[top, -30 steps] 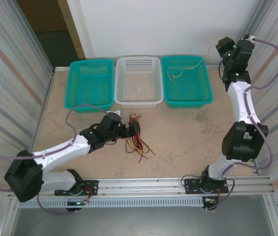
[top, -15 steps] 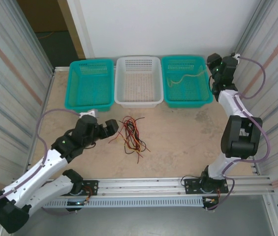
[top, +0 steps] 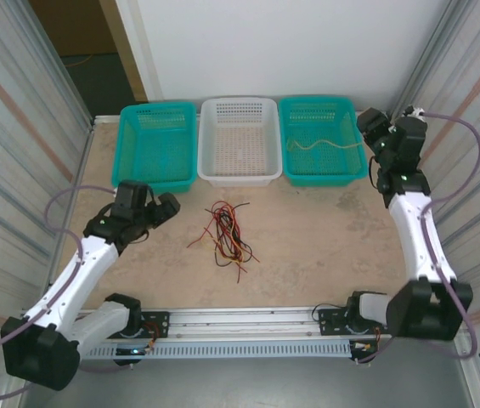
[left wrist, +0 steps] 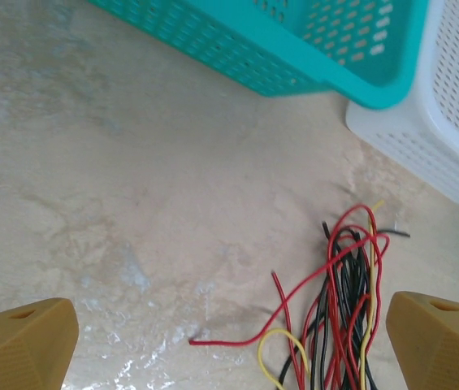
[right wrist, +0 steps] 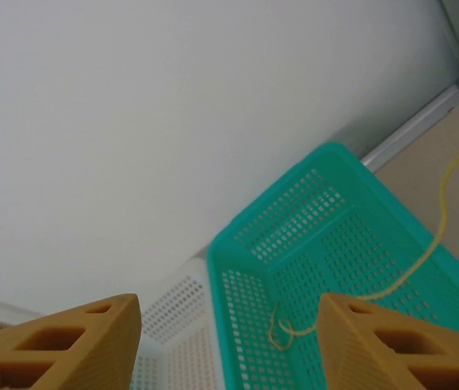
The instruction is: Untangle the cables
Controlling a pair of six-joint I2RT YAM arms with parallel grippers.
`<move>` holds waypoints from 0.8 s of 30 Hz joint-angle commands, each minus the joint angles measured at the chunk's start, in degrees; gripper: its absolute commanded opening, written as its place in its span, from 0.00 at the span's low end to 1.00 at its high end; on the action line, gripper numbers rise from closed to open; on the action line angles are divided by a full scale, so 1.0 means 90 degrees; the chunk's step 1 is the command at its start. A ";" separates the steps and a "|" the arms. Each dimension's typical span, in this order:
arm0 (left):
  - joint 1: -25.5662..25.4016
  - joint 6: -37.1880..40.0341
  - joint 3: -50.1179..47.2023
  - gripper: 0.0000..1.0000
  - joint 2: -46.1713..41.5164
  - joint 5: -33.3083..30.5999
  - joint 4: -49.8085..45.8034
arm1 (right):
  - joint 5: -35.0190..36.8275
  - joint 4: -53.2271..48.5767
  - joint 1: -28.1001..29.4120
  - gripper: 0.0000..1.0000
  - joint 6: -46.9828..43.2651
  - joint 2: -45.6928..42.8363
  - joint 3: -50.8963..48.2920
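Right now, nearest my side, the left gripper [top: 165,207] hangs low over the table [top: 324,246] with its claw released and nothing between the fingers. It sits just left of the cables [top: 225,231], apart from them, which I read as a stand-off before picking a strand. The cables lie loose on the tabletop in front of the white basket [top: 240,174]. They are red, black and yellow strands crossing in 1 knot, with several ends splayed toward me. In the left wrist view a red end curls out to the side, probably the easiest one to take.

Farther back stand 3 baskets in a row, likely 1 per colour. The left teal basket [top: 129,166] looks empty. In the right teal basket [top: 354,170] lies 1 yellow cable [top: 320,144], already sorted by my reckoning. The right gripper [top: 367,123] hovers at that basket's far right corner, fingers parted and empty, as if it has let the strand go.
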 commanded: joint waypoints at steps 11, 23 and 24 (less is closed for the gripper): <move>0.1219 0.0593 0.0802 0.96 0.1085 0.0831 0.0491 | 0.0123 -0.4239 0.2336 0.60 -0.0942 -0.2737 -0.1072; 0.1250 0.0898 0.1051 0.87 0.2222 0.0763 0.1067 | 0.1073 -0.3946 0.5640 0.59 -0.0426 -0.0388 -0.1094; 0.1250 0.0914 0.1020 0.87 0.2222 0.0775 0.1112 | 0.1023 -0.3927 0.5702 0.59 -0.0461 -0.0090 -0.0986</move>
